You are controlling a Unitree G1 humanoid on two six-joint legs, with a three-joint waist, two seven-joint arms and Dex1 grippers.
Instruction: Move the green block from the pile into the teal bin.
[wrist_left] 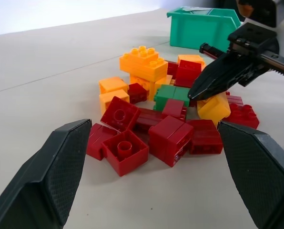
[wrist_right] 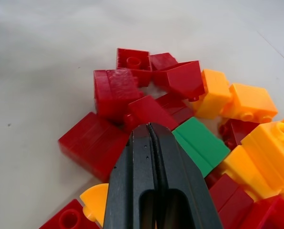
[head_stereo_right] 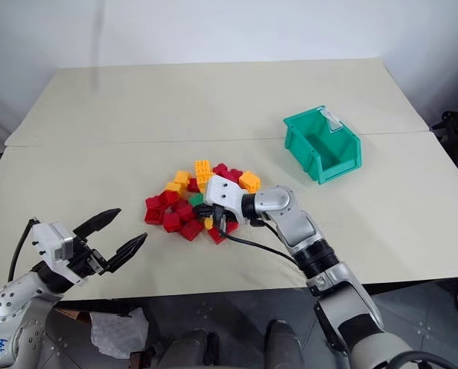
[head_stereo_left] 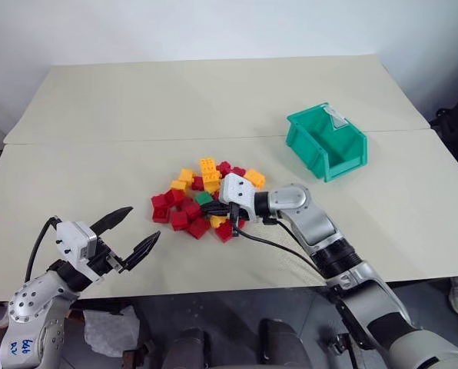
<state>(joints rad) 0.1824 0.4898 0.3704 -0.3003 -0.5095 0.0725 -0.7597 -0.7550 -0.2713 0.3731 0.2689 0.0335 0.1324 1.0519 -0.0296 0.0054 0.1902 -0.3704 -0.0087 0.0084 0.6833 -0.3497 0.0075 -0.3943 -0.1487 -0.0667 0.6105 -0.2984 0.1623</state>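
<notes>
Over by the pile point(head_stereo_left: 204, 198) in the middle of the counter point(head_stereo_left: 214, 108), the right gripper point(wrist_right: 151, 138) has its fingers pressed together, holding nothing, tips right beside the green block point(wrist_right: 201, 144). Risk as I see it: shut like that they'd just shove bricks around and bury the green one under red ones. The teal bin point(head_stereo_left: 326, 141) sits well apart. The left gripper point(head_stereo_left: 129, 234) hangs back, fingers spread wide.
</notes>
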